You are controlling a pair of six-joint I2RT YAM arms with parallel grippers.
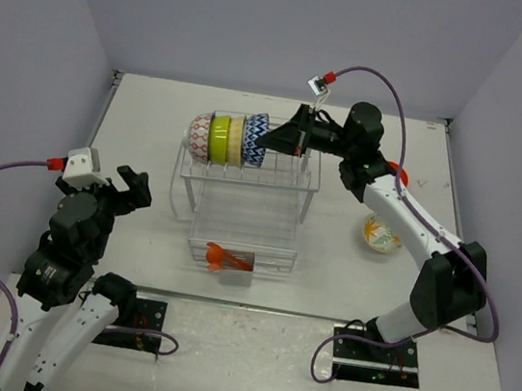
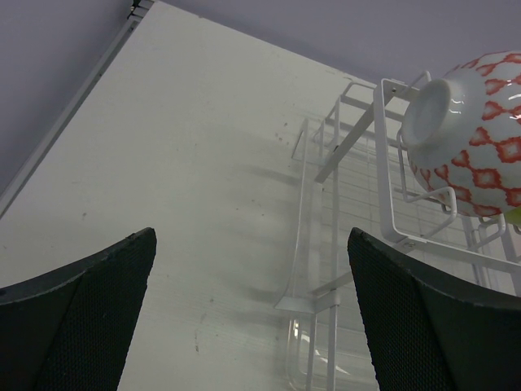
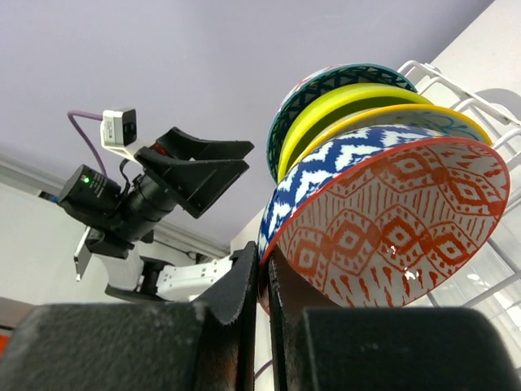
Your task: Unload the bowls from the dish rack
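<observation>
Four small round bowls (image 1: 228,138) stand on the white wire dish rack (image 1: 245,203); one floral bowl (image 1: 381,234) sits on the white table (image 1: 149,126). Right gripper (image 3: 262,277) pinches the rim of the blue-patterned bowl (image 3: 326,175); left gripper (image 1: 132,187) gapes empty.

- Top external: high above and behind both arm bases, looking down and forward over the whole bench (image 1: 155,122) and dish rack (image 1: 245,203), from far off.
- Left wrist: well above the bench, facing up toward the rack's left end, near the red-patterned bowl (image 2: 480,130).
- Right wrist: pressed against the blue-patterned bowl (image 3: 301,195), looking leftward along the row at the left arm (image 3: 130,204).
- All three share the rack's bowls (image 1: 230,138).
</observation>
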